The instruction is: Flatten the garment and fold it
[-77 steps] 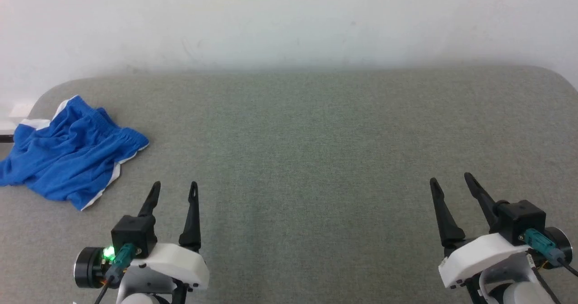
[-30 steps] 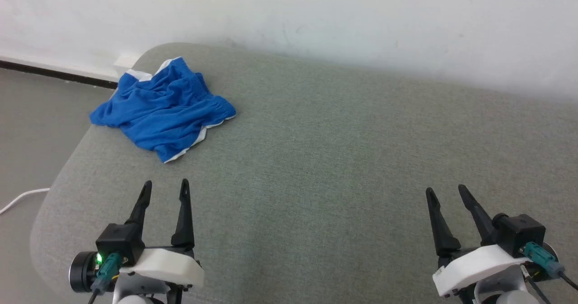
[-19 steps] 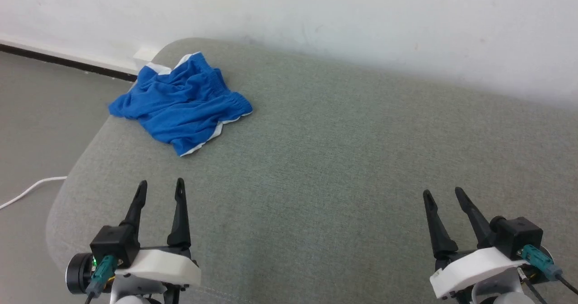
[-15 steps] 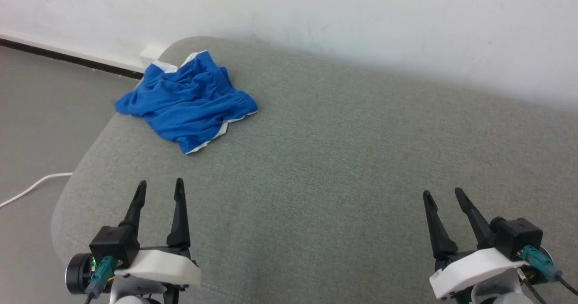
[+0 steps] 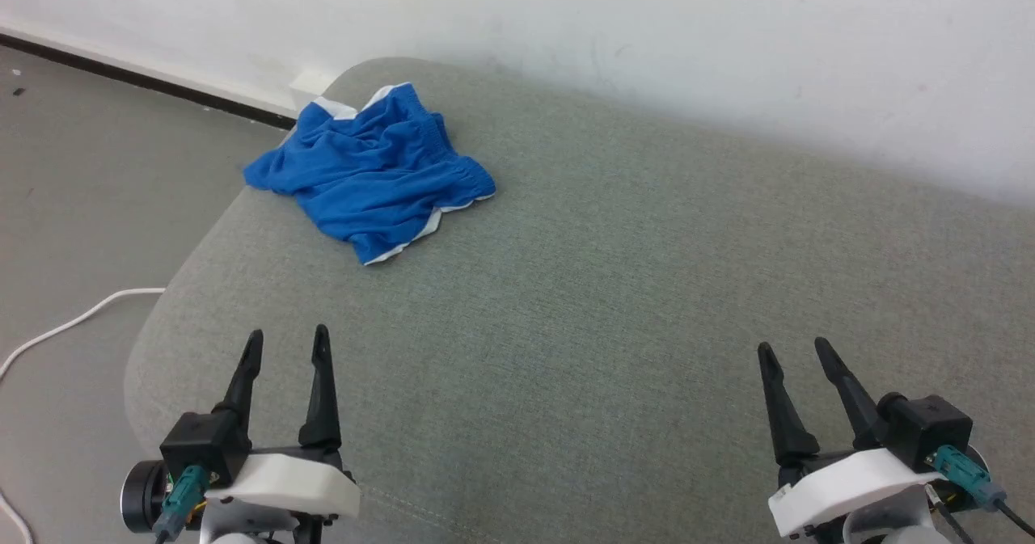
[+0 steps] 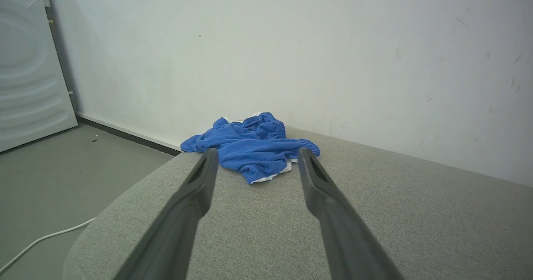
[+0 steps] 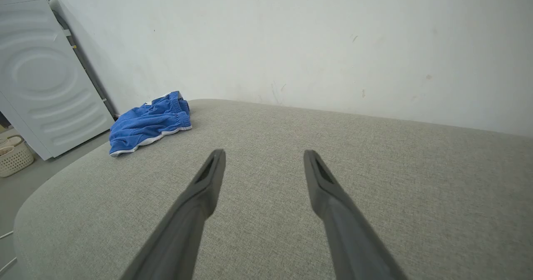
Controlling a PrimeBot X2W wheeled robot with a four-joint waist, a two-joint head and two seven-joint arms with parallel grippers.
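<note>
Head view: the shorts (image 5: 372,180) lie crumpled at the far left corner of the grey pad (image 5: 631,301), reaching its rim. My left gripper (image 5: 289,332) and right gripper (image 5: 792,344) hover near me, both spread and empty, well apart from the cloth.

Left wrist view: the shorts sit straight ahead between my fingers, so I'd reach with this arm first, low, for the white-trimmed hem.

Right wrist view: the shorts are far off left. I'd bring this arm across for the waistband, then pull outward.
</note>
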